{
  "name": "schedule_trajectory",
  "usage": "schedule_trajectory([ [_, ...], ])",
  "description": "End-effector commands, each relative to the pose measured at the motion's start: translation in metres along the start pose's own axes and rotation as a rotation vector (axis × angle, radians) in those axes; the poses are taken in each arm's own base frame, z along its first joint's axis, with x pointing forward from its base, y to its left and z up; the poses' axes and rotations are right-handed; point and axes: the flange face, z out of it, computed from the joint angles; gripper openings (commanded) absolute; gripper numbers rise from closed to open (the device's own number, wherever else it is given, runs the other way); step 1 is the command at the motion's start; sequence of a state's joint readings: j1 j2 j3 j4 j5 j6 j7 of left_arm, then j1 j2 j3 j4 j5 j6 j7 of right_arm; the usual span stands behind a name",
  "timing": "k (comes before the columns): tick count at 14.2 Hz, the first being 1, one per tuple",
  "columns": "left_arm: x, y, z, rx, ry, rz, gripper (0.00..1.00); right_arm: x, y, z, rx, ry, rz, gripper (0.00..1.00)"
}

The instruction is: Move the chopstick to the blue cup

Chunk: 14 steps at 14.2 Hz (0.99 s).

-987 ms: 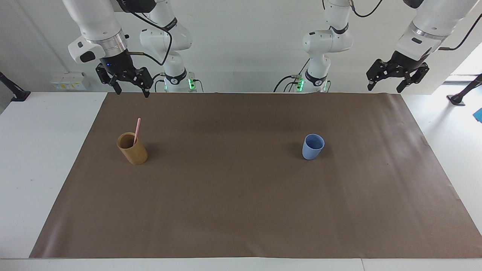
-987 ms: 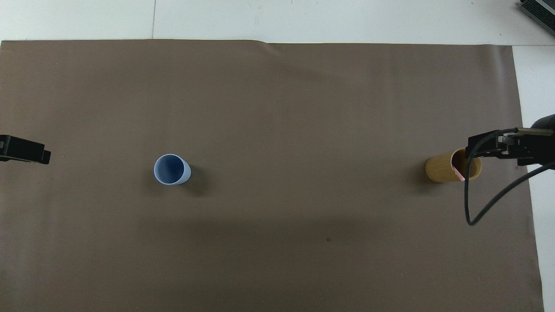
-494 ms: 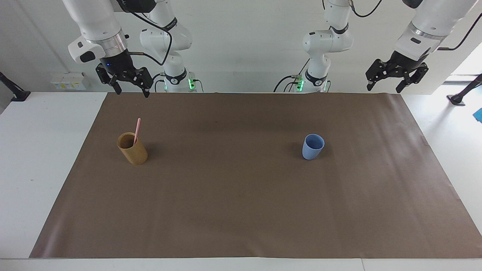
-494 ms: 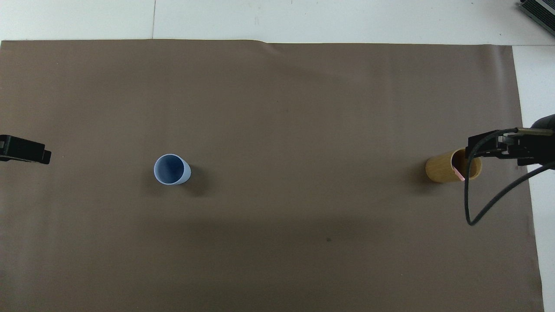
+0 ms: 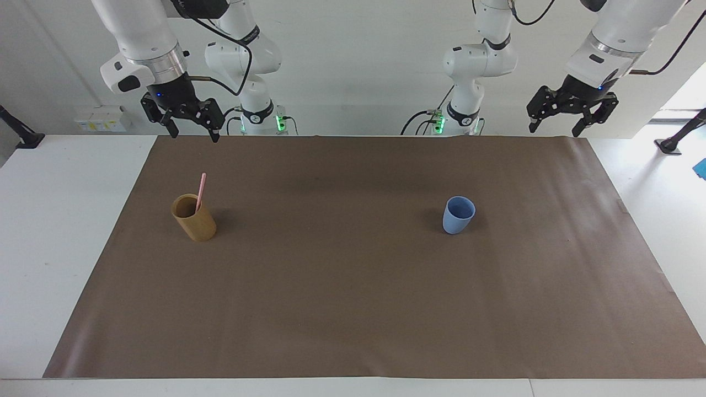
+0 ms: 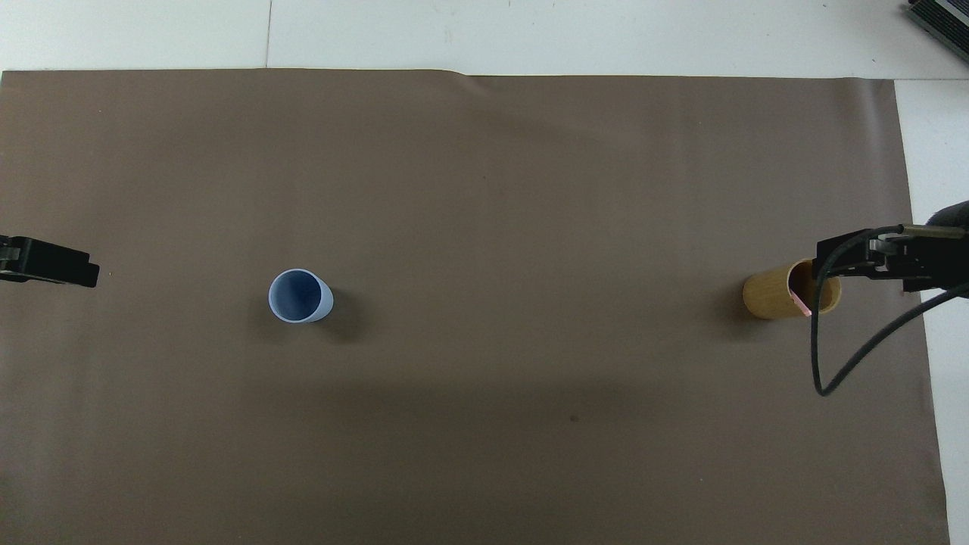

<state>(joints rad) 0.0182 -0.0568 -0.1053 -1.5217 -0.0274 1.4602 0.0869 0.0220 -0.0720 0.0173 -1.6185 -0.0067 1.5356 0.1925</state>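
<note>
The right gripper (image 5: 191, 134) hangs in the air over the brown mat (image 5: 353, 309), at the right arm's end of the counter (image 5: 60, 231), its 2 fingers (image 5: 172, 130) spread apart and holding nothing. Below it, the tan cup (image 5: 194, 217) stands on the mat with the chopstick (image 5: 201, 191) inside, leaning on the rim, its upper part sticking out; from above the gripper seems to overlap this cup, though it is clearly raised. The blue cup (image 5: 458, 215) stands upright, well apart toward the left arm's end, holding nothing. The left gripper (image 5: 554, 128) hovers over the mat at that end, fingers open and holding nothing.
</note>
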Motion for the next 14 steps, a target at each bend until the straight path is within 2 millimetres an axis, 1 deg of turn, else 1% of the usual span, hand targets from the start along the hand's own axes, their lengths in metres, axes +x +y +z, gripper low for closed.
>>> schedule_trajectory([
  [1,-0.005,0.003,-0.001,0.000,0.023,-0.010,1.00,-0.001,0.002,-0.003,0.031,0.013,-0.002,1.00],
  [2,-0.004,0.003,0.000,0.000,0.022,-0.008,1.00,-0.001,0.002,-0.002,0.031,0.013,-0.005,1.00],
  [3,-0.003,0.002,0.007,-0.001,0.013,-0.010,1.00,-0.001,0.001,-0.001,0.031,0.018,-0.011,1.00],
  [5,0.001,0.002,0.038,-0.006,-0.016,-0.013,1.00,0.003,0.000,0.000,0.039,0.078,-0.013,1.00],
  [6,0.006,0.009,0.057,-0.020,-0.019,-0.019,1.00,0.006,0.001,0.006,0.039,0.076,-0.013,1.00],
  [8,0.015,0.012,0.098,-0.045,-0.003,-0.132,1.00,0.005,0.003,0.014,0.027,0.062,-0.008,1.00],
  [9,0.017,0.018,0.112,-0.044,0.010,-0.146,1.00,0.005,0.004,0.020,0.021,0.053,-0.009,1.00],
  [10,0.020,0.027,0.125,-0.046,0.016,-0.142,1.00,0.005,0.004,0.030,0.017,0.041,-0.010,1.00],
  [11,0.022,0.029,0.138,-0.051,0.017,-0.156,1.00,0.007,0.005,0.038,0.017,0.053,-0.010,1.00],
  [12,0.023,0.032,0.154,-0.052,0.012,-0.170,1.00,0.008,0.009,0.051,0.016,0.049,-0.007,1.00],
  [13,0.023,0.037,0.168,-0.063,0.017,-0.175,1.00,0.008,0.010,0.060,0.015,0.043,-0.031,1.00],
  [14,0.023,0.038,0.183,-0.077,0.031,-0.185,1.00,0.008,0.012,0.072,0.010,0.031,-0.076,1.00],
])
